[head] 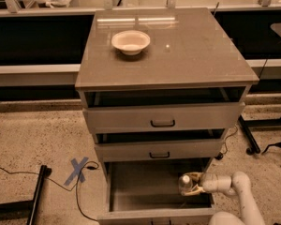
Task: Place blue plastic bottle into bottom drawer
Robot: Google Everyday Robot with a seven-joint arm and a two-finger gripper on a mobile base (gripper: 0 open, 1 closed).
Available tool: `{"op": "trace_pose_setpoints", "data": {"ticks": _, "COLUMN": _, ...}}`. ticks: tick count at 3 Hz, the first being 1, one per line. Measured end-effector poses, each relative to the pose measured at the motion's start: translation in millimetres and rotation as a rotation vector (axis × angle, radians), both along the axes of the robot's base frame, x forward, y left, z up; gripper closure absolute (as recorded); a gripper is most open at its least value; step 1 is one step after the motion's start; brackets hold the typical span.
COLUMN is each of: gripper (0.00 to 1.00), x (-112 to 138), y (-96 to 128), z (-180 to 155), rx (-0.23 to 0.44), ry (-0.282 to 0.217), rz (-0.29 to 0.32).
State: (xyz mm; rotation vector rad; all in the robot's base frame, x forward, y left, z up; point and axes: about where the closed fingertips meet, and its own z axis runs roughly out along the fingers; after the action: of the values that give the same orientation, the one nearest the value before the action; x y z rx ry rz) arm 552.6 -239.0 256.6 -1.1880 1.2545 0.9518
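- The bottle point(184, 183) is not beside the end effector point(191, 185) but inside it. The two fingers are closed on its body, one on the far side and one on the near side.
- Both are over the right part of the bottom drawer point(145, 191), which is pulled out and open. The bottle is within the outline of the drawer, near its right wall.
- I cannot tell if the bottle touches the drawer floor or hangs a little above it.
- Its pale top end points upward, toward the camera, so the long axis seems more upright than lying. This is only my judgement, because the view is steep.
- The arm point(225, 183) comes from the lower right corner, bends, and reaches leftward almost level over the right wall of the drawer.
- The coming move, I think, is only a short way down and then a release. The floor to the left of the bottle is bare.
- The middle drawer point(159, 150) stands partly out just above, so the way back up should avoid its front.
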Motion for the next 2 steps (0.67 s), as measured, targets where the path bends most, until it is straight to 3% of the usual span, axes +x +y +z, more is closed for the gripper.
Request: {"op": "trace_pose_setpoints", "data": {"ticks": 2, "gripper": 1.0, "x": -5.6, "y": 20.0, "z": -11.8, "rx": -0.021, "ry": 0.068, "rz": 0.061}}
